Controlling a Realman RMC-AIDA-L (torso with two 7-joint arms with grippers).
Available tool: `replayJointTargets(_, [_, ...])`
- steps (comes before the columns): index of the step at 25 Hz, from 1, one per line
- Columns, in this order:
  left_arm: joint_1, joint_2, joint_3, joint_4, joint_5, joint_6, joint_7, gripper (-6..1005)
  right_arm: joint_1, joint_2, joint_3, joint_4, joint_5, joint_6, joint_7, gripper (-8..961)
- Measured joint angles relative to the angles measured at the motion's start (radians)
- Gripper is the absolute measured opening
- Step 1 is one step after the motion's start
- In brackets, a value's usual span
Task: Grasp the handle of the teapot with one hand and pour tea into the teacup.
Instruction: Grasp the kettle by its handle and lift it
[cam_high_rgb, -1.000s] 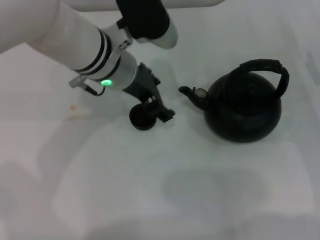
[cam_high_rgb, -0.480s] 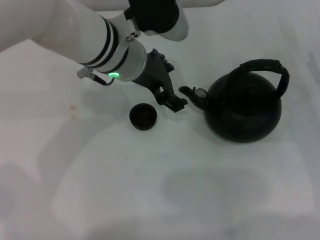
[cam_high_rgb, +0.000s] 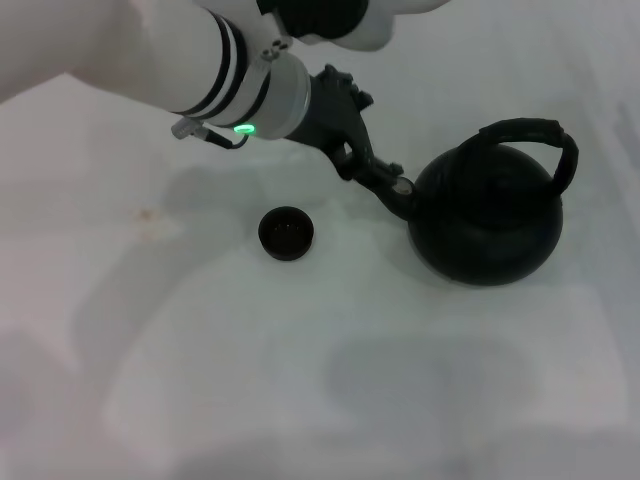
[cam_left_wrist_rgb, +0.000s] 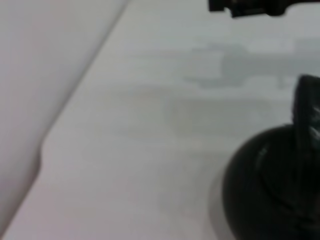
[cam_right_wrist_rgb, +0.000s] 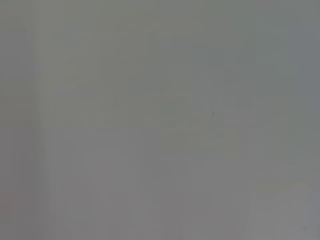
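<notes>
1. The left gripper is hovering over the spout of the teapot; its fingers are apart.
2. The teapot is sitting upright on the white table, its handle arching over the top (nothing is gripping it).
3. The teacup is standing apart, to the teapot's left.
4. The right arm is not showing.

The teacup stands left of the teapot, well apart.
</notes>
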Motion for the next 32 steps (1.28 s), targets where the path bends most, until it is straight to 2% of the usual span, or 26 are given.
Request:
replayJointTargets(8, [0.073,0.001,-0.026,0.028,-0.029,-0.16,0.001,888,0.0,-0.001,0.002,0.0,0.0,0.002,0.0,856])
replayJointTargets(10, [0.118,0.001,-0.037,0.033,-0.089,-0.296,0.005,888,0.001,-0.002,0.009,0.0,0.0,0.003,0.0,856])
replayJointTargets(11, [0.118,0.001,-0.037,0.033,-0.089,-0.296,0.005,888,0.001,-0.002,0.013,0.0,0.0,0.003,0.0,856])
replayJointTargets(17, [0.252,0.002,-0.036,0.023,-0.303,-0.658,0.058,888,0.001,-0.002,0.036,0.0,0.0,0.004,0.0,856])
replayJointTargets(18, [0.289,0.002,-0.022,0.022,-0.358,-0.758,0.062,888,0.001,-0.002,0.036,0.0,0.0,0.003,0.0,856])
replayJointTargets(19, [0.289,0.002,-0.022,0.022,-0.358,-0.758,0.062,888,0.001,-0.002,0.036,0.0,0.0,0.003,0.0,856])
replayJointTargets(26, [0.378,0.001,0.104,-0.026,-0.482,-1.142,0.042,887,0.001,-0.002,0.038,-0.001,0.0,0.004,0.001,856])
replayJointTargets(29, [0.405,0.002,0.166,-0.058,-0.484,-1.31,-0.06,887,0.001,-0.001,0.039,-0.001,0.0,0.003,0.003,856])
replayJointTargets(32, [0.417,0.005,0.19,-0.112,-0.446,-1.425,-0.247,887,0.001,-0.001,0.039,0.0,0.0,0.003,0.005,856])
